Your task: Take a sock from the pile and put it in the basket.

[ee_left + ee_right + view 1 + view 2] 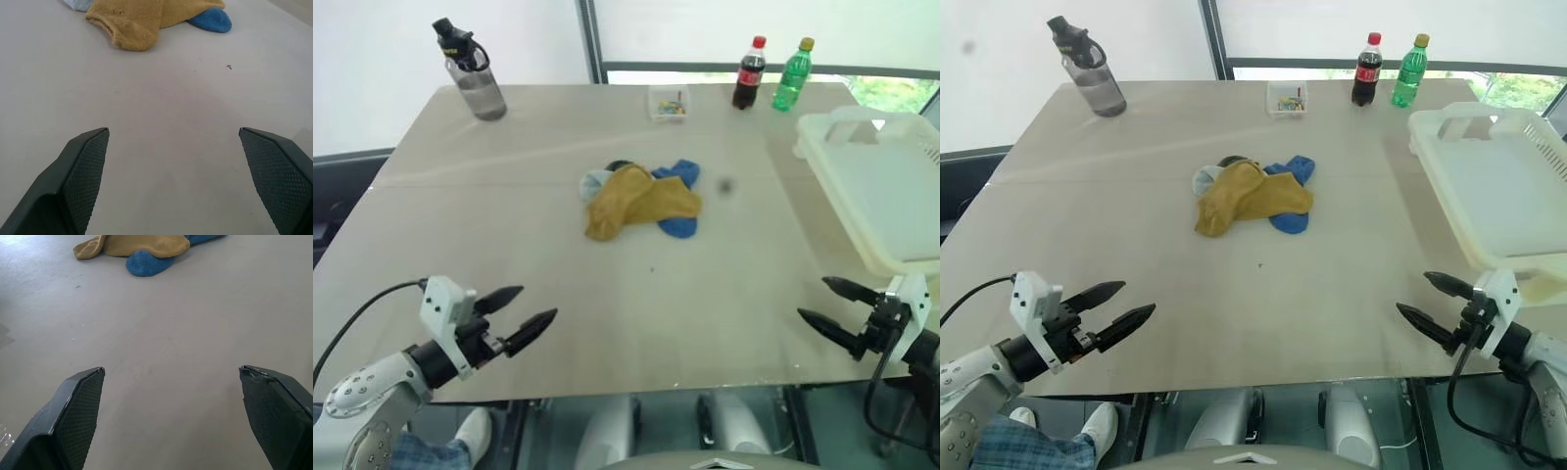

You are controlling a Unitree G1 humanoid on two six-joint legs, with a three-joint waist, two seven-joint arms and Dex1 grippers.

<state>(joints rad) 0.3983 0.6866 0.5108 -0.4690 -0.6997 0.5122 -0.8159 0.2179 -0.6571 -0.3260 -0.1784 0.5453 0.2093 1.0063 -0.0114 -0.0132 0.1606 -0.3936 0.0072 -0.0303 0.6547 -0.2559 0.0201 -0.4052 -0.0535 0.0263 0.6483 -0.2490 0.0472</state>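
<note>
- Head views: left gripper and right gripper, jaws apart, empty; pile well ahead between them on tabletop; basket beyond right jaws.
- Wrist views: mustard sock far past the jaws. Nothing taken yet.

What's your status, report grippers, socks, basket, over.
Left gripper and right gripper open, empty, near table edge. Pile untouched mid-table. Basket at right, no sock seen inside. Path to the pile clear.
</note>
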